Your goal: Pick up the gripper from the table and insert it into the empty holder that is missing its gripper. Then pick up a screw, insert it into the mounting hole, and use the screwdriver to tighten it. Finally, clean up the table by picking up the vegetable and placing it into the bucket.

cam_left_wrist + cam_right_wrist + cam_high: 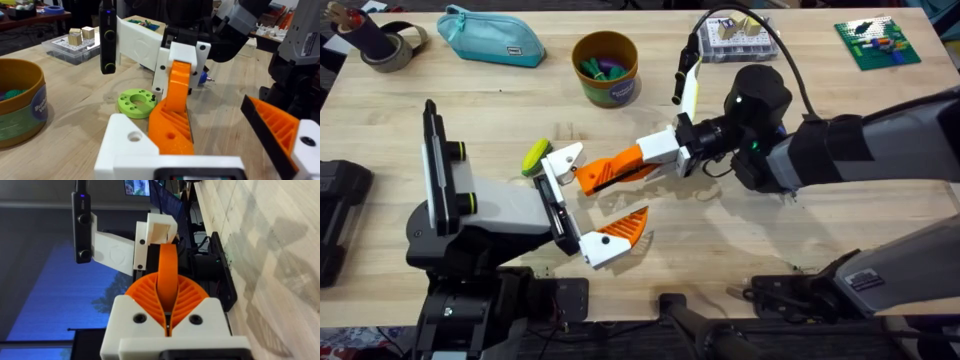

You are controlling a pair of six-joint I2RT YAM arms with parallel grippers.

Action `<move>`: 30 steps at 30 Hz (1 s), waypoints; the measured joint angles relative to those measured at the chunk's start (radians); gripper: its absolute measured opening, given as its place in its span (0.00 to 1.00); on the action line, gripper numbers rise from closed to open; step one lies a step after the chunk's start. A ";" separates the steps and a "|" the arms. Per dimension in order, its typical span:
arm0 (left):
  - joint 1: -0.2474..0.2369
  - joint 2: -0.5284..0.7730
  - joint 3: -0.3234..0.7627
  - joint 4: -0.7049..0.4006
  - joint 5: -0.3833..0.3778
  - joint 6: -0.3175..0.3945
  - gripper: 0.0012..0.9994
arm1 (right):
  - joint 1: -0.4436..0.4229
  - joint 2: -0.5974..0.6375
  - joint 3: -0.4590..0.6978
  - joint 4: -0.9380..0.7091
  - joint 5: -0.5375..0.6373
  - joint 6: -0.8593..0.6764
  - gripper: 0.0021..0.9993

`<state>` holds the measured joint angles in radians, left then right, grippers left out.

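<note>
Table (740,250): 1 bucket (605,68), 1 gripper (610,172).

Orange, white, teal and ochre on pale plank-grained wood

The light wooden butcher-block tabletop (740,225) shows pale planks with fine grain. The ribbed orange plastic wedge finger (610,172) is bright orange, gripped by the right arm's white-and-orange gripper (642,156); the white angular plastic bracket (561,160) beside it is plain white, on the left arm's gripper. Its twin bracket already carries an orange ribbed finger (625,225). Near the far edge, the round ochre-brown tub (606,68) has a green label band and green and purple contents; the teal zippered pouch (490,36) lies toward the far left corner. A lime-green plastic ring (137,102) lies flat on the wood.
</note>
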<state>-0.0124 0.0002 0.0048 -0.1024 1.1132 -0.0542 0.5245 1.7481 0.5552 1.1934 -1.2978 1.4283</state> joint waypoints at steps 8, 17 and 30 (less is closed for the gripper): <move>0.000 0.000 0.000 -0.001 -0.002 0.000 0.99 | -0.002 0.000 0.000 -0.010 -0.007 0.004 0.02; 0.000 0.000 0.000 -0.001 -0.002 0.000 0.99 | -0.032 -0.002 -0.001 0.097 -0.046 0.019 0.02; 0.000 0.000 0.000 -0.001 -0.002 0.000 0.99 | -0.032 -0.002 -0.001 0.098 -0.049 0.055 0.02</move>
<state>-0.0124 0.0002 0.0048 -0.1032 1.1110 -0.0540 0.4923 1.7466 0.5545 1.2917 -1.3468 1.4834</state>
